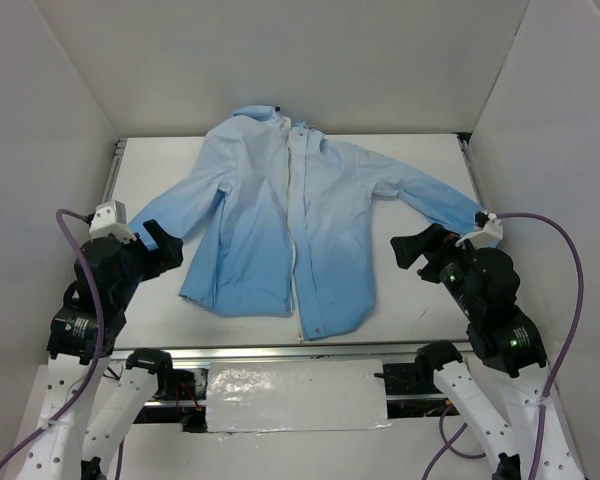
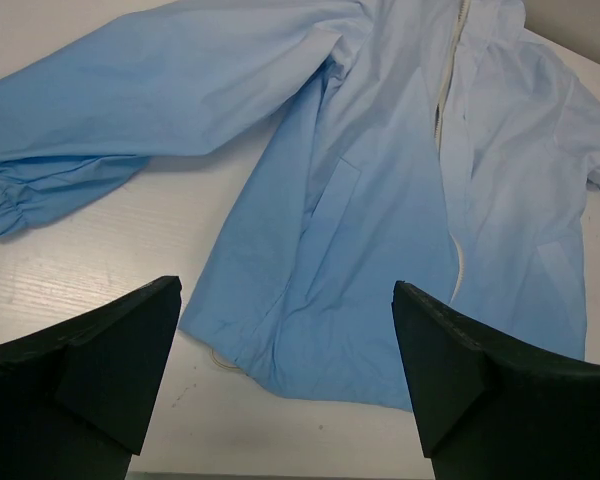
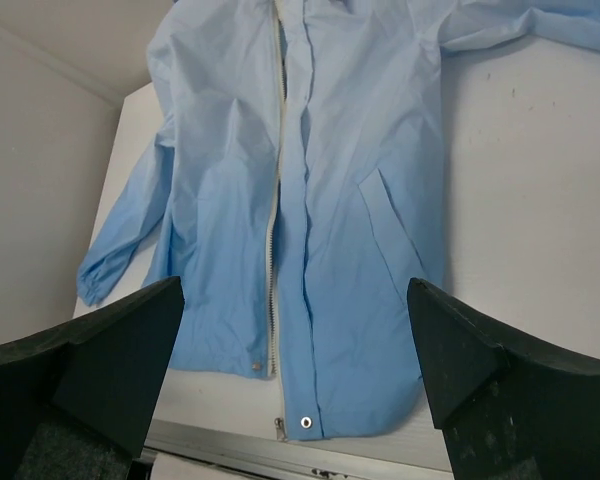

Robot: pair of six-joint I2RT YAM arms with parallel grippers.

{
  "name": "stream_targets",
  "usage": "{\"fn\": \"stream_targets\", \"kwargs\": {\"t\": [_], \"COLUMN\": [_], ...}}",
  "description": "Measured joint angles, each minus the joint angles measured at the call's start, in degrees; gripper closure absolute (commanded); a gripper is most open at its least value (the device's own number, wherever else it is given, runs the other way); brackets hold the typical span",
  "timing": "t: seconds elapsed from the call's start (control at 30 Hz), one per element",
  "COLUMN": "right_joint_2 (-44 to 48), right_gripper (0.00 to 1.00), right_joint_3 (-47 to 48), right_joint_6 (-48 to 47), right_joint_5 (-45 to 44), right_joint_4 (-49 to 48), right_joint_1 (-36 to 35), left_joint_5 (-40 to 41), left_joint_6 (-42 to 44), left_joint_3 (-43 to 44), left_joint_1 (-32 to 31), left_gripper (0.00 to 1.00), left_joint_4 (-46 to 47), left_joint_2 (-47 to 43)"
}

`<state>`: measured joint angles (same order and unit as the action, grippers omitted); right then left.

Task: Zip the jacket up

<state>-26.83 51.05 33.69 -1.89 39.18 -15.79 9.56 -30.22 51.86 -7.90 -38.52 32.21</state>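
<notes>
Light-blue thin jacket [image 1: 280, 240] lies spread front-up on the counter [image 1: 410, 300]. The left end effector [image 2: 287, 288] and right end effector [image 3: 295, 285] hover empty, jaws spread wide. Fabric likely light, limp, slippery; grip the hem beside the zipper strip [image 3: 273, 250].

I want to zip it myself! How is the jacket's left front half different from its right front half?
The left front half reaches nearer the near edge of the table; the right front half stops shorter. The right front half fans out wider at its hem; the left front half stays narrower. Both are light blue, lie flat, and meet along the whitish zipper strip.
</notes>
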Motion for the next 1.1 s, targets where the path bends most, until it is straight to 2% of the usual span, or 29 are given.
{"fn": "stream_targets", "kwargs": {"t": [0.2, 0.33, 0.4, 0.57, 0.63, 0.67, 0.8, 1.1], "right_joint_2": [0.9, 1.2, 0.4, -2.7, -3.1, -3.2, -3.3, -4.0], "right_gripper": [0.0, 0.0, 0.0, 0.0, 0.0, 0.0, 0.0, 0.0], "right_joint_3": [0.0, -0.5, -0.8, -0.9, -1.1, -1.3, -1.4, -2.2], "right_joint_6": [1.1, 1.5, 1.6, 1.6, 1.5, 1.4, 1.1, 0.6], "right_joint_5": [-3.7, -5.1, -5.3, -4.9, -4.6, -4.5, -3.5, -1.7], "right_joint_4": [0.9, 0.9, 1.2, 1.6, 1.6, 1.6, 1.6, 1.4], "right_joint_1": [-0.1, -0.2, -0.2, -0.2, -0.2, -0.2, -0.2, -0.5], "left_joint_5": [-0.4, -1.0, 1.2, 9.4, 11.0, 11.7, 11.8, 11.9], "left_joint_6": [0.0, -0.7, -3.0, -10.7, -13.9, -15.3, -18.3, -21.6], "left_joint_3": [0.4, 4.5, 5.4, 4.9, 4.2, 3.1, -1.5, -0.9], "left_joint_1": [0.0, -1.5, -7.7, -33.4, -40.2, -42.1, -44.9, -48.2], "left_gripper": [0.01, 0.0, 0.01, 0.03, 0.04, 0.08, 0.11, 0.13], "left_joint_4": [-0.1, -0.7, 1.0, 3.9, 5.3, 6.3, 8.1, 13.0], "left_joint_2": [2.9, 10.4, 14.3, 27.5, 34.8, 37.7, 44.7, 52.8]}}
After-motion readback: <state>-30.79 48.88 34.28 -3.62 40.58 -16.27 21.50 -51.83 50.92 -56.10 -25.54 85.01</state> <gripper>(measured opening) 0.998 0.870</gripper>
